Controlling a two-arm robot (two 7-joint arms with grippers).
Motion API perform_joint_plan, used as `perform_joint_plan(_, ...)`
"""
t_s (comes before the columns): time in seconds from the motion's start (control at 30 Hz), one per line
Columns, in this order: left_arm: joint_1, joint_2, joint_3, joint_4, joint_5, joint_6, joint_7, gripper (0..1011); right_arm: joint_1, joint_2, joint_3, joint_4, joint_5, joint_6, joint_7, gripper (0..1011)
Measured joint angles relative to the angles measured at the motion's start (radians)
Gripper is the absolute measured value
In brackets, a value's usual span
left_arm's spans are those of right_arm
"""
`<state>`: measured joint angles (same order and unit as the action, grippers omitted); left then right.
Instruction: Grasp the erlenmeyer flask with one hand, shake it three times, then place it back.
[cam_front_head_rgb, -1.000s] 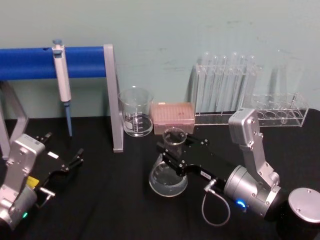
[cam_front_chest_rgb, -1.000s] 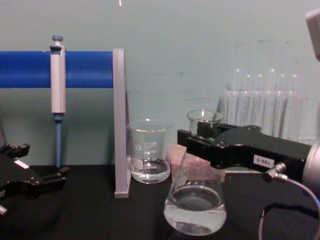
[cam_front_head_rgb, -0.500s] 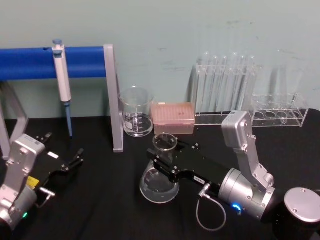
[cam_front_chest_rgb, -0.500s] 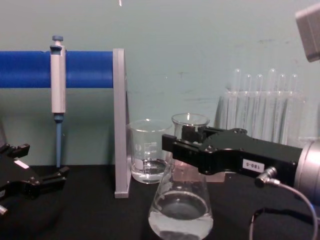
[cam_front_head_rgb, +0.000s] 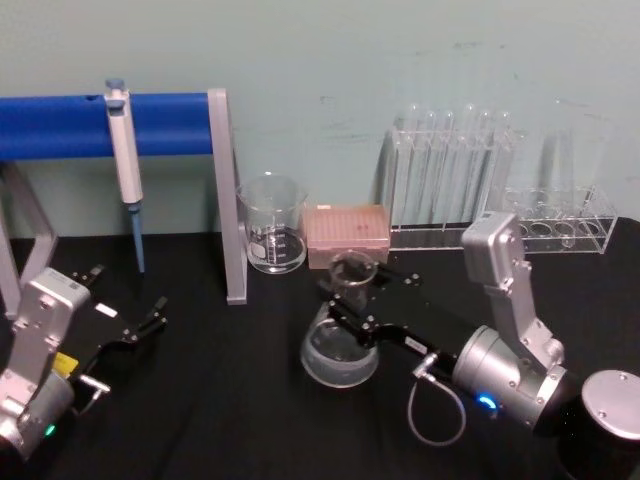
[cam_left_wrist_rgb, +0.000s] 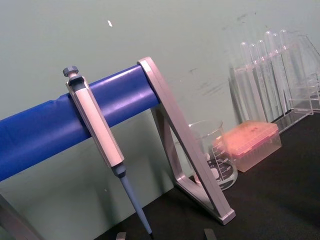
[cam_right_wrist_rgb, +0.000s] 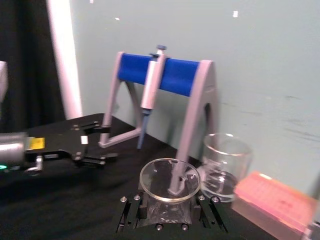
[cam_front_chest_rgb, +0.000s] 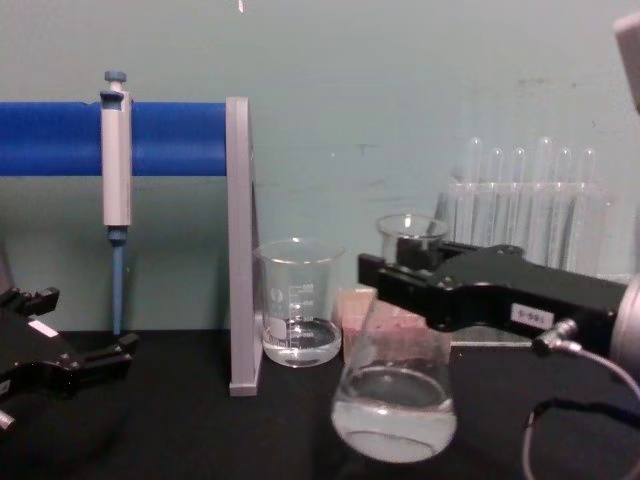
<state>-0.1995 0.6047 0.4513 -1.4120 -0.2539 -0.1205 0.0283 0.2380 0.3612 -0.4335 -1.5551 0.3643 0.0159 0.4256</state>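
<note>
The right gripper (cam_front_head_rgb: 358, 292), clamped on the neck of the erlenmeyer flask (cam_front_head_rgb: 340, 352) before the beaker (cam_front_head_rgb: 271, 225), is seemingly shaking it, needing a firm upright hold next; the left gripper (cam_front_head_rgb: 130, 300) is idling, jaws spread.

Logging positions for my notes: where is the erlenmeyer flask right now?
Head view, centre: the erlenmeyer flask is held at its neck by the right gripper, just in front of the pink box.

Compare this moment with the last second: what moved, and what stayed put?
The right gripper, shut on the erlenmeyer flask at its neck throughout, swung it left and toward the robot, then back right to about where it started. Nothing was grasped or released. The left gripper, parked open at the left, the beaker and the pipette stayed put.
</note>
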Motion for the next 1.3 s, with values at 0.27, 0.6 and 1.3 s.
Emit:
perform_joint_plan(0.27,0.000,0.000,0.000,0.000,0.000,0.000,0.000,1001,-0.015,0.008,0.047,-0.002,-0.015,-0.003,-0.051,456)
perform_joint_plan(0.6,0.000,0.000,0.000,0.000,0.000,0.000,0.000,1001,-0.045,0.015,0.113,-0.020,-0.041,-0.003,-0.105,457)
perform_joint_plan(1.3,0.000,0.000,0.000,0.000,0.000,0.000,0.000,1001,-0.093,0.001,0.198,-0.050,-0.084,0.010,-0.140,457)
